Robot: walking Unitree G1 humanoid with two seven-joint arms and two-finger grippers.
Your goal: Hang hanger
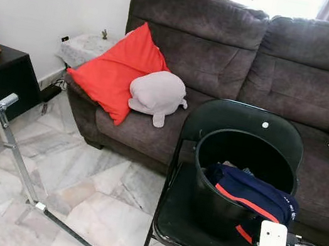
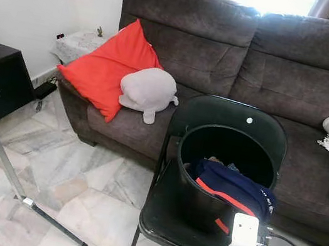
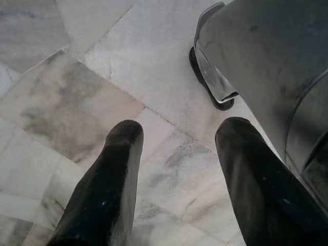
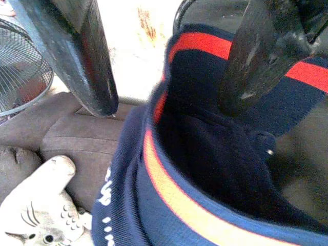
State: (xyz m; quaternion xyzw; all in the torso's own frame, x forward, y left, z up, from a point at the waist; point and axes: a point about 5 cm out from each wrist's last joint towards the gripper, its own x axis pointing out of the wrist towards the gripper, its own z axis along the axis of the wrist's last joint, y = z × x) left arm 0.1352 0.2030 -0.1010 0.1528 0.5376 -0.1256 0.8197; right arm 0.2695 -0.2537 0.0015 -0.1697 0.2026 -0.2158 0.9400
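**Right gripper poised over the laundry bucket**

While the left gripper (image 3: 177, 179) hangs idle over the marble floor (image 3: 92, 97), fingers spread and empty, the right gripper (image 4: 166, 77) hovers just above the navy garment with red stripe (image 1: 250, 195). Its fingers gape wide, holding nothing. That garment drapes over the rim of the black bucket (image 1: 236, 151) on the black folding chair (image 1: 188, 226) before the sofa (image 1: 228, 51). No hanger can be made out.

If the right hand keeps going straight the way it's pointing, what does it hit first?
Most likely the navy garment with the red stripe draped over the black bucket's rim; the right hand is open, fingers aimed at its folds. Depth is uncertain.
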